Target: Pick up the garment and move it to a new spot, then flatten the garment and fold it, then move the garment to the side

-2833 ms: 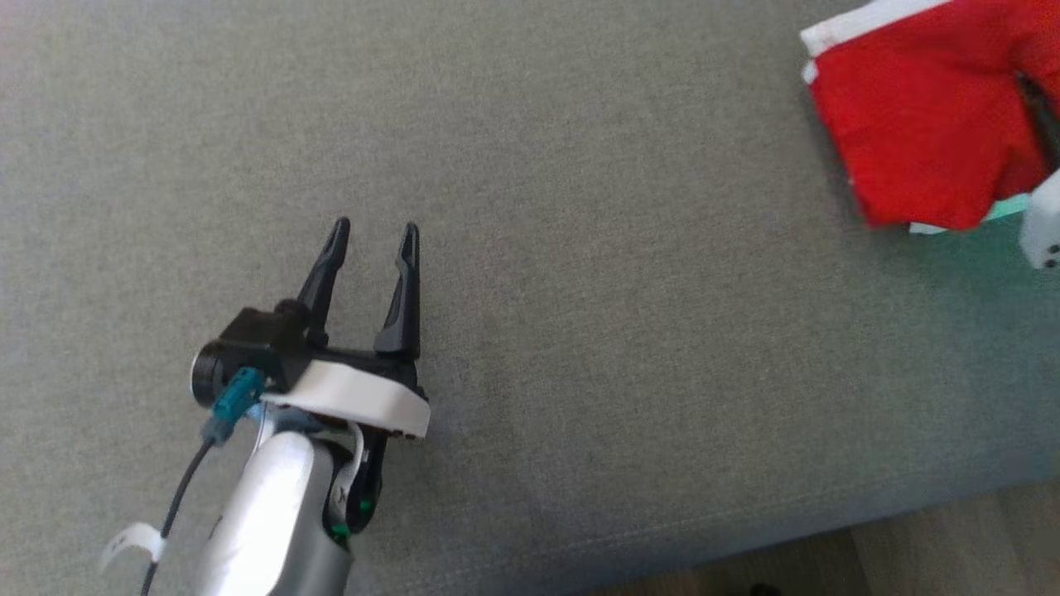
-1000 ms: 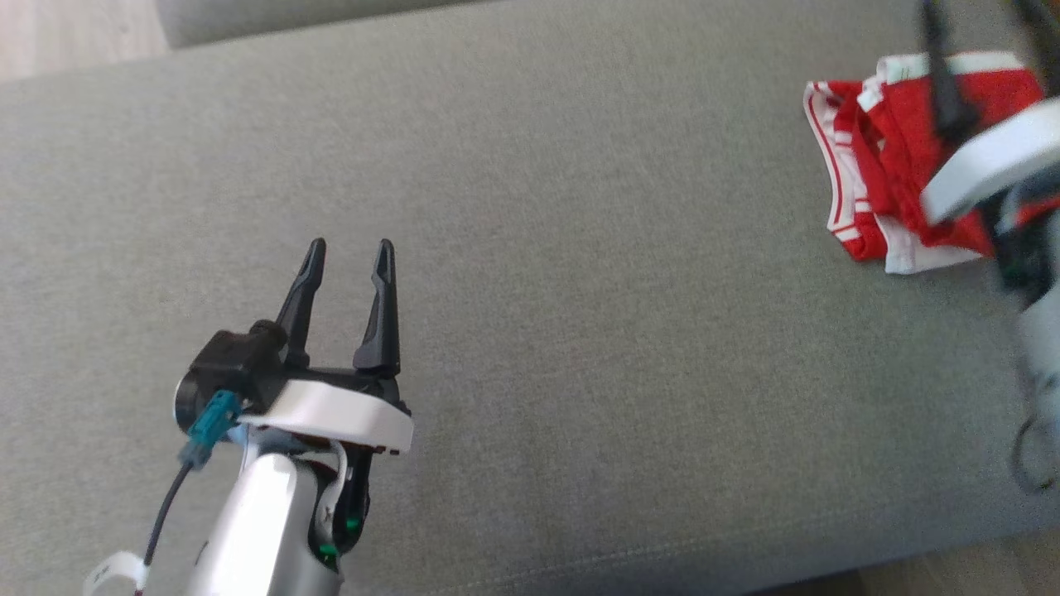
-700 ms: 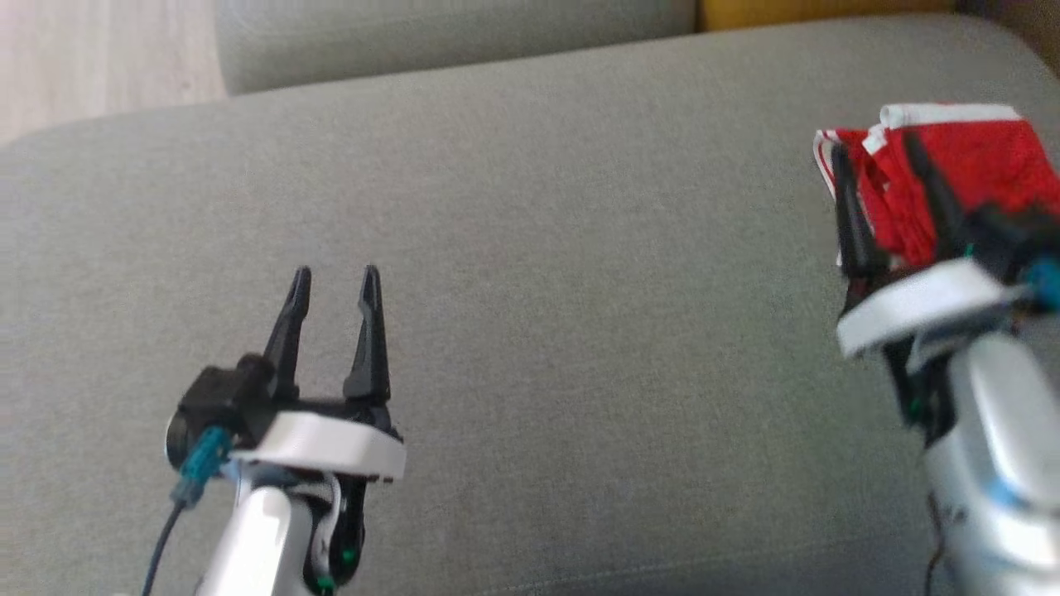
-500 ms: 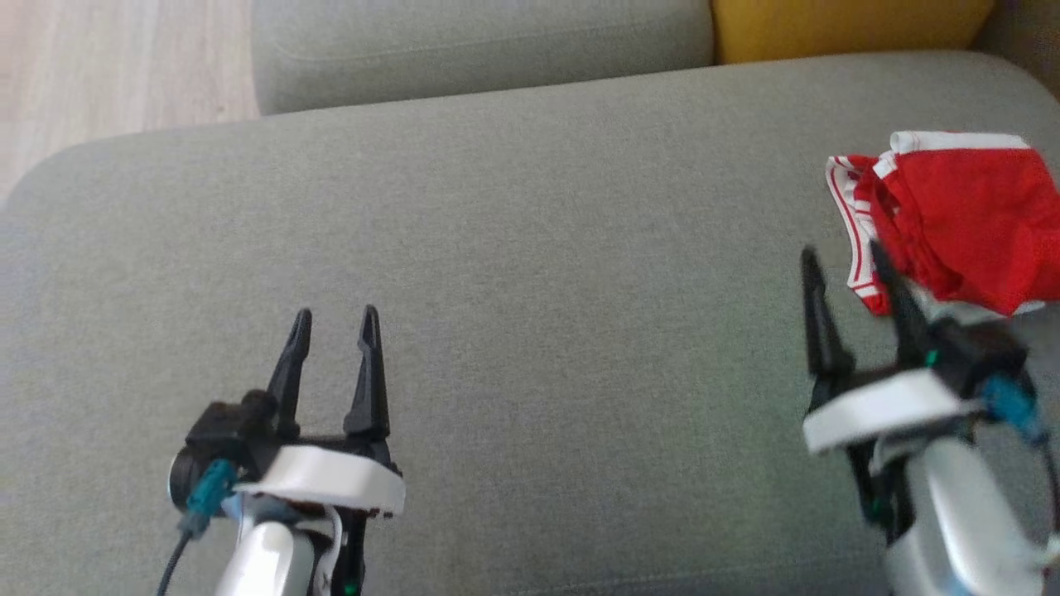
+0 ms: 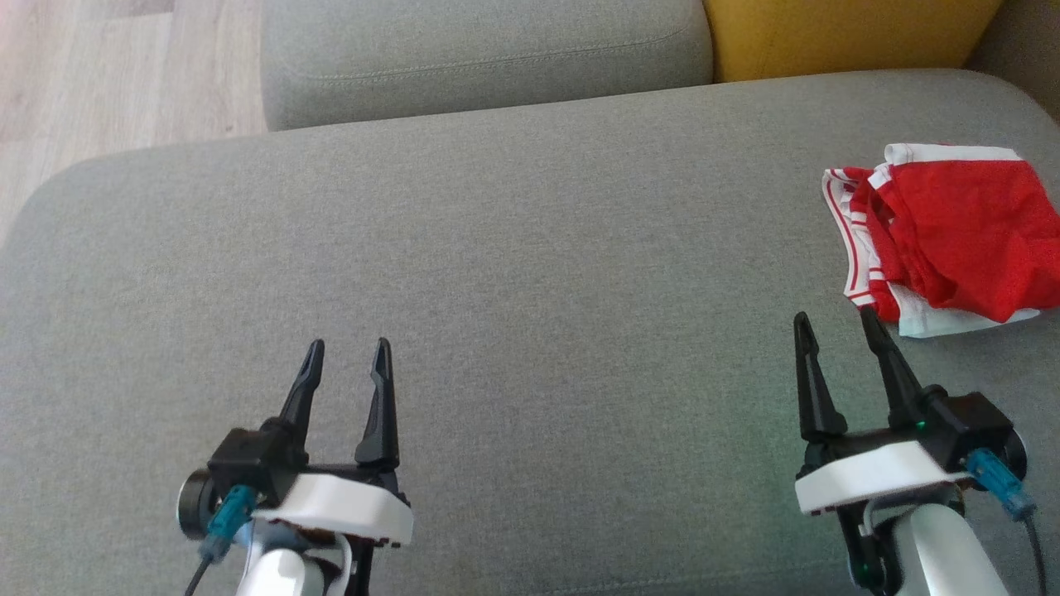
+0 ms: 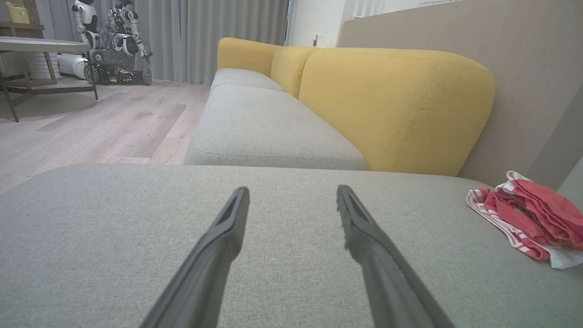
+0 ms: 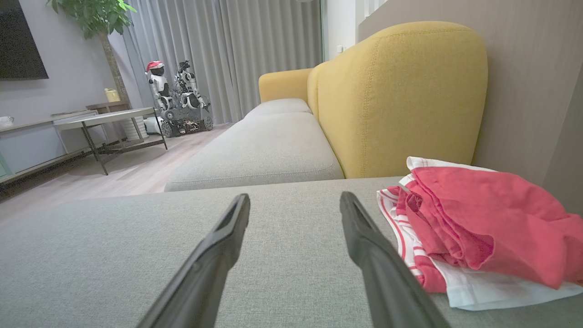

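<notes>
— Where's the garment [image 5: 952, 236]?
— At the far right of the grey sofa seat [image 5: 530, 273]. It's red with white striped trim, lying in a compact, layered bundle (folded over itself), close to the yellow back cushion [image 5: 845, 37].
— Is either arm holding it?
— No. The right gripper [image 5: 834, 314] sits low over the seat just beside the bundle's near edge, jaws spread wide and gripping nothing. Its fingers point toward the back of the sofa, with the cloth off to their right.
— And the other one?
— The left gripper [image 5: 348, 343] is well apart from the cloth, over the left part of the same seat, jaws spread just as wide, nothing in them either.
— What else is about?
— Wooden floor [image 5: 124, 74] past the seat's left end, a second grey seat cushion [image 5: 480, 58] behind, and across the room grey curtains [image 7: 255, 45], a low table [image 7: 109, 118] and a small robot in a red cap [image 7: 156, 79].
</notes>
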